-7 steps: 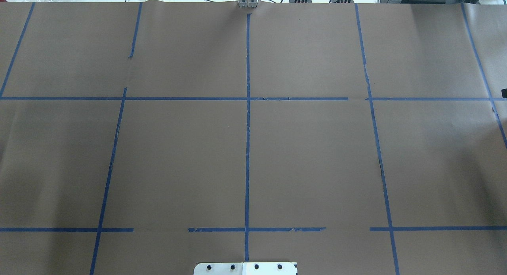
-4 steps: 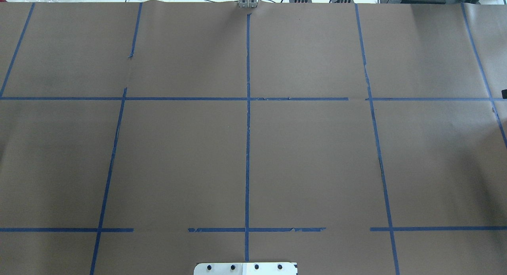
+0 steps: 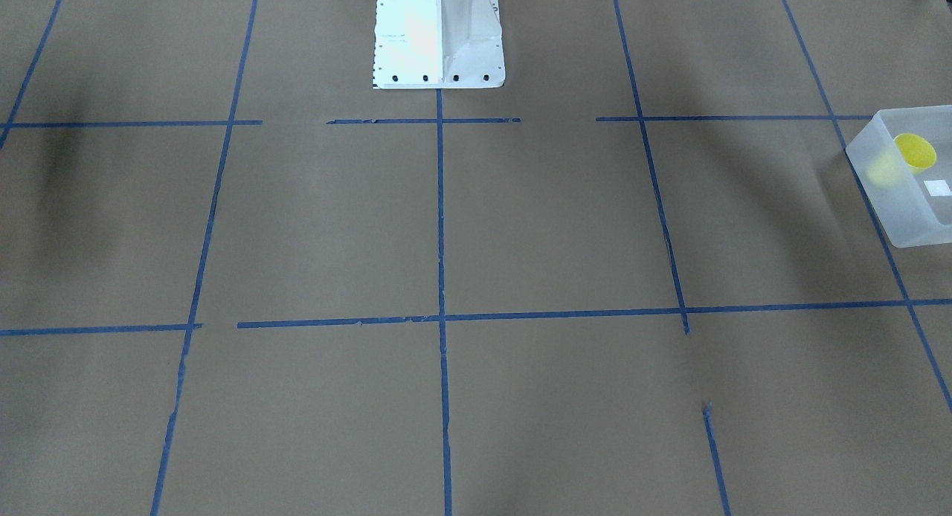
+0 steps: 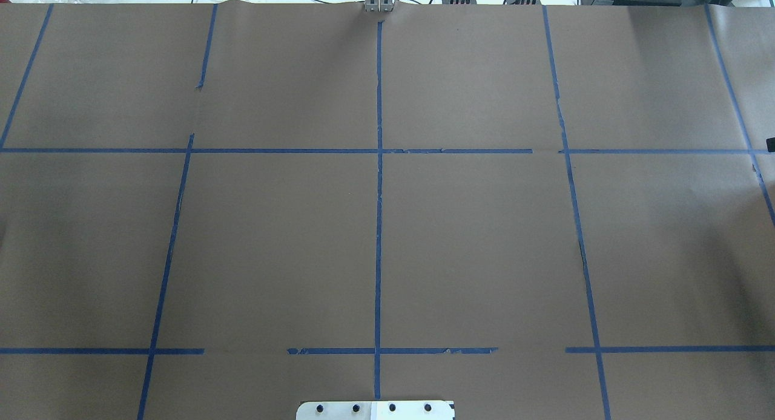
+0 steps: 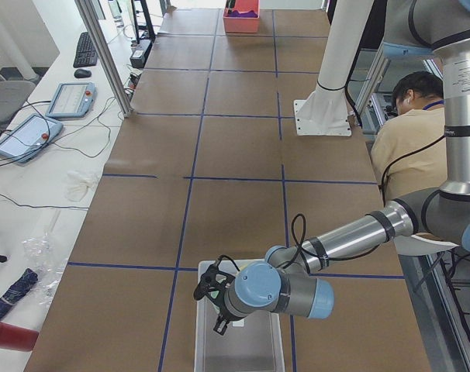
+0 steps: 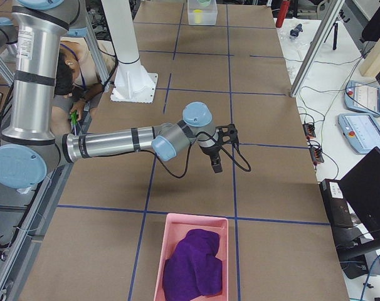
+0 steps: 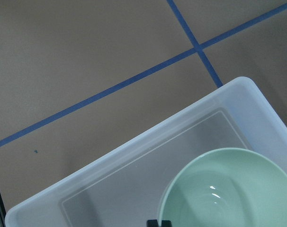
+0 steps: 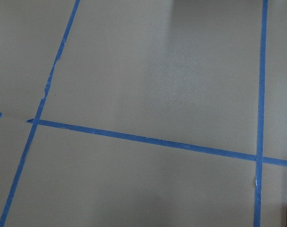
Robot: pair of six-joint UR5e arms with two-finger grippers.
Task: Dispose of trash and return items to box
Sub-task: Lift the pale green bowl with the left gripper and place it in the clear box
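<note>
We count one yellow cup (image 3: 913, 150), one mint-green bowl (image 7: 238, 189) and one translucent box (image 3: 896, 196), at the end of the table (image 4: 272, 238) on the robot's left. The cup lies tilted inside the box, near the corner towards the robot, with its mouth showing. In the left wrist view the bowl sits within the box's outline, close under the camera. It is held in the left gripper.

The left gripper (image 5: 217, 314) hangs over the box, with only a sliver of fingertip in view, and is closed on the bowl. The right gripper (image 6: 215, 160) hangs above the brown paper, well apart from the one pink bin (image 6: 196, 217), which holds one purple cloth (image 6: 193, 263). We cannot tell its state.

The front view cuts the box off at its right edge. Between box and pink bin runs a long stretch of paper crossed by blue tape (image 4: 378, 226), with the robot's base plate (image 4: 375, 410) at the near edge.

The box carries one small white label (image 3: 938, 187), and any writing on it is too small for us to read.
</note>
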